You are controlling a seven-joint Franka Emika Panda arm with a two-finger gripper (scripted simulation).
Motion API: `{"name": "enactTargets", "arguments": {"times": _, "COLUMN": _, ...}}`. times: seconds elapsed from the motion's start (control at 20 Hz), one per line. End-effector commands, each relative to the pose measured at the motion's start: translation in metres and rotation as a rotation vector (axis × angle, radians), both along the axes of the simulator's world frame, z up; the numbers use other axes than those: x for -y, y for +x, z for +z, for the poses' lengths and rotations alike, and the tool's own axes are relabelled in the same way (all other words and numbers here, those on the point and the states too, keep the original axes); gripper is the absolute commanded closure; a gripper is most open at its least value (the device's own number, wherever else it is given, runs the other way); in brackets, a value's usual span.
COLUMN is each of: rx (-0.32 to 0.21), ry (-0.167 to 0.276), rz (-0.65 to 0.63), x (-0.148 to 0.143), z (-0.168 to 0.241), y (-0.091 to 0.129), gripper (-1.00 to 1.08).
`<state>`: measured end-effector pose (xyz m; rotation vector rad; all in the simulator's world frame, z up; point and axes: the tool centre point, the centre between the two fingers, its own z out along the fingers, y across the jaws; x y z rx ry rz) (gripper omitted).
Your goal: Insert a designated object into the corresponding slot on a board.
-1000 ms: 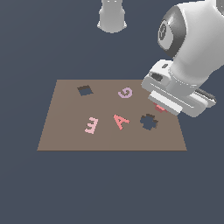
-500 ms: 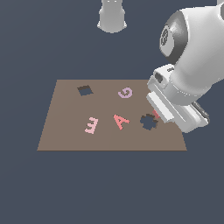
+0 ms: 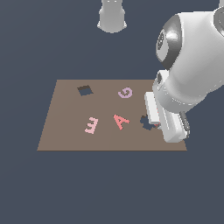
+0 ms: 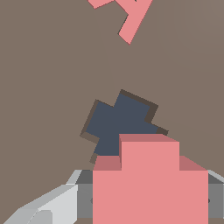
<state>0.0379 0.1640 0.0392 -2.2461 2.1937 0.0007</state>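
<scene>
Hand (image 4: 148, 199) gripping one coral block (image 4: 148, 183), one lobed slot (image 4: 120, 122), three letters

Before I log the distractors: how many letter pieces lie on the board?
3: pink E toward the exterior view's left, red A mid-board, lilac G behind it. The arm covers the board's right edge, so another might be hidden.

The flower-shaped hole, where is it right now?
The flower-shaped hole is in the brown board, toward the exterior view's right, just beside the red letter A. The coral block hangs at its edge.
</scene>
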Motion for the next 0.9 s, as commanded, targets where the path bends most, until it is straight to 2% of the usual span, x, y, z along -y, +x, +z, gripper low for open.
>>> {"name": "enactTargets", "arguments": {"times": 0.0, "rx": 0.000, "ry": 0.000, "rz": -0.090, "x": 0.005, "z": 0.001, "y": 0.004, "gripper": 1.08}}
{"name": "enactTargets", "arguments": {"times": 0.45, "rx": 0.000, "ry": 0.000, "rz": -0.315, "x": 0.021, "z": 0.001, "y": 0.011, "gripper": 1.08}}
{"name": "enactTargets", "arguments": {"times": 0.85, "rx": -0.001, "ry": 0.000, "rz": -0.406, "x": 0.028, "z": 0.002, "y": 0.012, "gripper": 1.08}}
